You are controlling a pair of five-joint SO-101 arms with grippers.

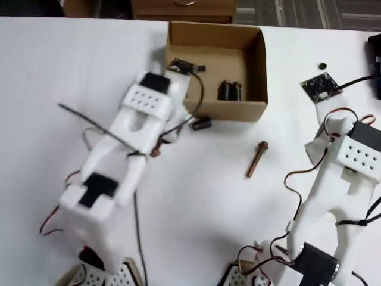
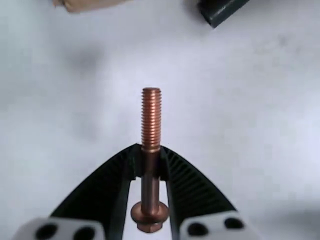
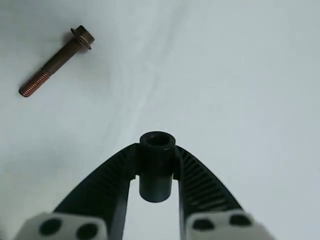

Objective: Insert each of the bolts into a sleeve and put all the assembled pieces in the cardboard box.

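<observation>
My left gripper (image 2: 150,150) is shut on a copper bolt (image 2: 151,150), clamped at mid-shank with the threaded end sticking out past the fingertips and the head toward the wrist. A loose black sleeve (image 2: 220,11) lies beyond it on the table, near the front wall of the cardboard box (image 1: 238,111). My right gripper (image 3: 156,147) is shut on a black sleeve (image 3: 156,165), whose open bore faces the camera. Another bolt (image 3: 55,62) lies flat on the table (image 1: 257,159), between the two arms. Dark assembled pieces (image 1: 230,90) stand inside the box.
The left arm (image 1: 134,131) stretches toward the box's front left corner, with the loose sleeve (image 1: 201,123) beside it. Standing at the right edge is the right arm (image 1: 345,161). A small black item (image 1: 322,65) lies to the right of the box. White tabletop surrounds everything.
</observation>
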